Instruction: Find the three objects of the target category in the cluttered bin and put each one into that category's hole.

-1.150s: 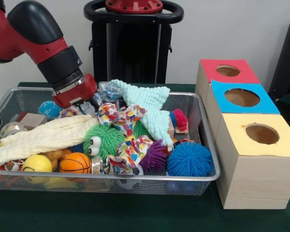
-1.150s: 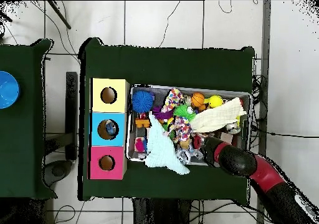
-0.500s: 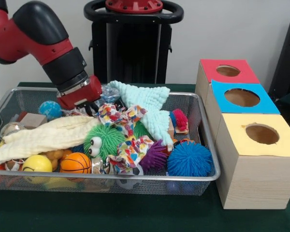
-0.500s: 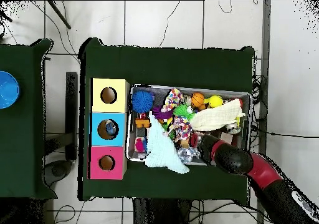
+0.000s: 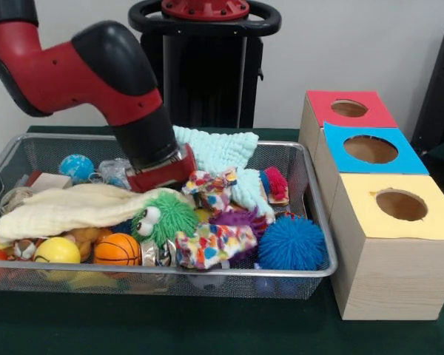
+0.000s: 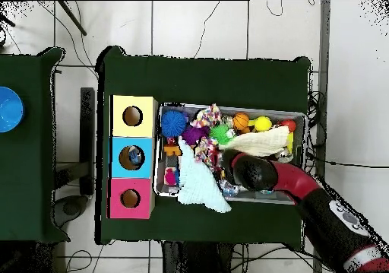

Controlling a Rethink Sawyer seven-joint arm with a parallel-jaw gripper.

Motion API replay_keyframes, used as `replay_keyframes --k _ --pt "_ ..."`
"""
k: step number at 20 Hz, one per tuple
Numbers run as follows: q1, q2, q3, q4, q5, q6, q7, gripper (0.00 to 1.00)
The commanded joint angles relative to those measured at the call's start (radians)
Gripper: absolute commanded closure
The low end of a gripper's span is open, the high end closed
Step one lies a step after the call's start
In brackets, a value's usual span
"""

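Note:
The wire bin [image 5: 207, 274] is piled with toys and cloths. My gripper [image 5: 161, 177] is pushed down into the middle of the pile, between the cream cloth [image 5: 74, 207], the green fuzzy toy with eyes [image 5: 166, 216] and the patterned cloth [image 5: 214, 242]; its tip is buried. In the overhead view the gripper [image 6: 228, 162] lies beside the mint cloth [image 6: 199, 185]. Three wooden boxes stand beside the bin, with holes in a red top [image 5: 348, 109], a blue top [image 5: 370, 148] and a yellow top [image 5: 399, 205].
Also in the bin: a blue spiky ball [image 5: 291, 244], a purple spiky ball [image 5: 240, 220], a small basketball [image 5: 117, 250], a yellow ball [image 5: 57, 250], a blue ball [image 5: 76, 166], a wooden block [image 5: 50, 181]. The mint cloth [image 5: 222, 151] drapes the far rim.
The arm swung from the bin's far left toward its middle and sank into the pile. The patterned cloth bunched up and shifted, and the cream cloth moved a little.

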Motion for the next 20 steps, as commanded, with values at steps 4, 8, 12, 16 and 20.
replay_keyframes --k 4,8,12,16,20 --pt "0.233 0.043 -0.138 -0.426 0.026 0.033 0.133 1.0" --pt "0.262 0.02 -0.153 -0.466 0.035 0.08 0.119 1.0" --pt "0.276 0.027 -0.141 -0.529 0.022 0.105 0.094 1.0" --pt "0.303 0.03 -0.157 -0.557 0.019 0.107 0.134 1.0" --pt "0.338 0.001 -0.202 -0.559 0.036 0.166 0.2 1.0"
